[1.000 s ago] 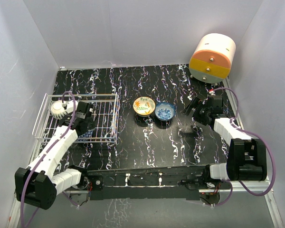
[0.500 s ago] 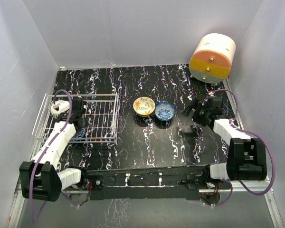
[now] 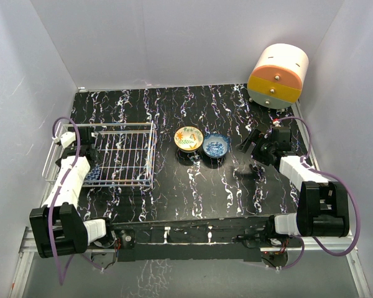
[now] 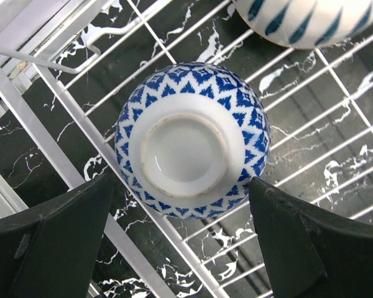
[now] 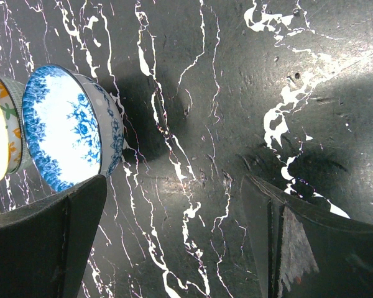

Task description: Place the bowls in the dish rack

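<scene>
The white wire dish rack (image 3: pixel 127 155) stands at the left. In the left wrist view a blue-triangle-patterned bowl (image 4: pixel 191 139) lies upside down on the rack's grid (image 4: pixel 336 161), and a white bowl with blue streaks (image 4: pixel 304 22) lies beyond it. My left gripper (image 4: pixel 186 248) is open and empty just above the upside-down bowl, at the rack's front left corner (image 3: pixel 70 140). A yellow-floral bowl (image 3: pixel 188 138) and a blue-floral bowl (image 3: pixel 216 144) sit side by side at mid-table. My right gripper (image 3: pixel 248 141) is open and empty, to the right of the blue-floral bowl (image 5: pixel 68 133).
A cream-and-orange cylindrical drawer unit (image 3: pixel 278 74) stands at the back right corner. White walls enclose the black marbled table (image 3: pixel 193 186) on three sides. The rack's left rail (image 4: pixel 25 118) runs close beside my left fingers. The yellow-floral bowl's edge (image 5: pixel 0 133) shows at the far left of the right wrist view.
</scene>
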You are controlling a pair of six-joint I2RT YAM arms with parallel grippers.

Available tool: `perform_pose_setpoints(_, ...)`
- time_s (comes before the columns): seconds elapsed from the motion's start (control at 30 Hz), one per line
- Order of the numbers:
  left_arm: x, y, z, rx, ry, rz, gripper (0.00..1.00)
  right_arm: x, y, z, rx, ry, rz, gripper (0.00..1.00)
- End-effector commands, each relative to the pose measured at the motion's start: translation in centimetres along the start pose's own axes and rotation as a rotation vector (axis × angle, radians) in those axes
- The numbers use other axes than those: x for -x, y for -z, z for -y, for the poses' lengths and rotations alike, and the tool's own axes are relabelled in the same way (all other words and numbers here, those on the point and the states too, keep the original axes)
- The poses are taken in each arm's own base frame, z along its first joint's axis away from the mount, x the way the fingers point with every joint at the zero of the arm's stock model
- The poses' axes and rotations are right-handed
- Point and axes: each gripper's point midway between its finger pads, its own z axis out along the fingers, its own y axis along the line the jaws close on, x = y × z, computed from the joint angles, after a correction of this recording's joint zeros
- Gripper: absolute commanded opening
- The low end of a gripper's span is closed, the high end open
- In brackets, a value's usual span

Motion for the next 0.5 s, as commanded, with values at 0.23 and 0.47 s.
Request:
perform_pose_setpoints(0.23,2.9,-1.9,-1.5,0.034,0.041,0.003,0.89,1.5,0.5,-0.8,0.029,0.018,0.063,0.93)
perform_pose_setpoints(0.47,4.0,-2.7,-1.8,0.045,0.061,0.008,0.89,1.4,0.4,-0.6,0.021,0.019,0.061,0.93)
